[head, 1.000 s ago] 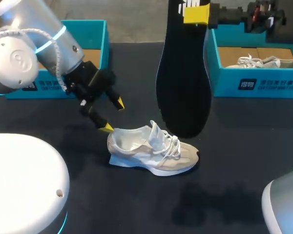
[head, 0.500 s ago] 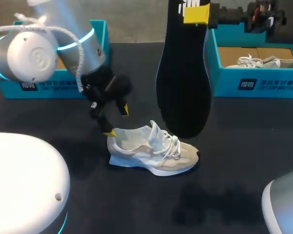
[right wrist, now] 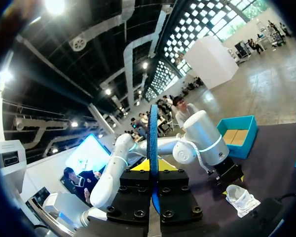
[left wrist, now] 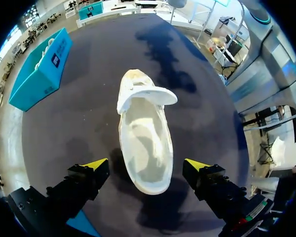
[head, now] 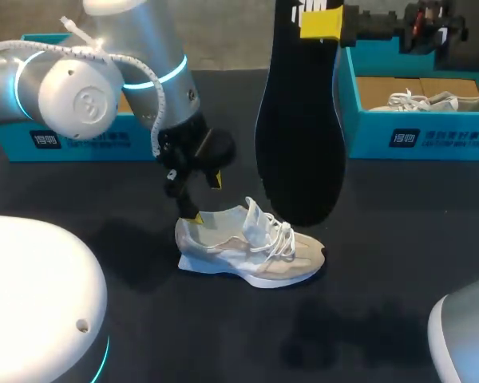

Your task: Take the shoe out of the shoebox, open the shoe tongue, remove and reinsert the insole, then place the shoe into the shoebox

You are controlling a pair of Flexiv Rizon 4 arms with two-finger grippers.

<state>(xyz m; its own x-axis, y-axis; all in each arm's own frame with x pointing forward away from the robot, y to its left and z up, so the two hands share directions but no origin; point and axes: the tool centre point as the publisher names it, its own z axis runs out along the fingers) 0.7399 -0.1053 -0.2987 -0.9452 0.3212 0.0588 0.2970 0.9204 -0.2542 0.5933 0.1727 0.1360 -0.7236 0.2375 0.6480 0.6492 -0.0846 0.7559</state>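
Observation:
A white and beige sneaker (head: pixel 247 243) lies on its sole on the dark table, toe to the right, tongue pulled up. My left gripper (head: pixel 201 198) hangs open just over its heel. In the left wrist view the gripper (left wrist: pixel 147 165) has one finger on each side of the heel of the sneaker (left wrist: pixel 143 133), whose inside looks bare. My right gripper (head: pixel 321 22) is shut on the heel end of the black insole (head: pixel 299 136), which hangs toe-down above the shoe's toe. In the right wrist view the insole (right wrist: pixel 153 143) stands edge-on between the fingers.
A teal shoebox (head: pixel 68 137) stands at the back left, behind my left arm. A second teal shoebox (head: pixel 419 136) at the back right holds another pale sneaker (head: pixel 439 100). White robot bases fill the lower left and right corners.
My left arm has swung to the right and turned its open gripper over the sneaker's heel. The right arm and the hanging insole have stayed still.

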